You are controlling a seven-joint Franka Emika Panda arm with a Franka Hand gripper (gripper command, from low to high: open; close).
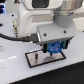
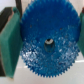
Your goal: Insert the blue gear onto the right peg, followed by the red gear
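Fingers [image 2: 9, 42] closed, arm low

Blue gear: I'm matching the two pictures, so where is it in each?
Exterior view: the blue gear hangs in the gripper, just above the plate.
Wrist view: it fills most of the picture.
Shared landmark: the green fingers on both sides of it.

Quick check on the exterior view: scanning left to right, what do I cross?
Black cable → grey plate's left end → tool holding the blue gear over the plate's right part. Pegs and the red gear can't be made out.
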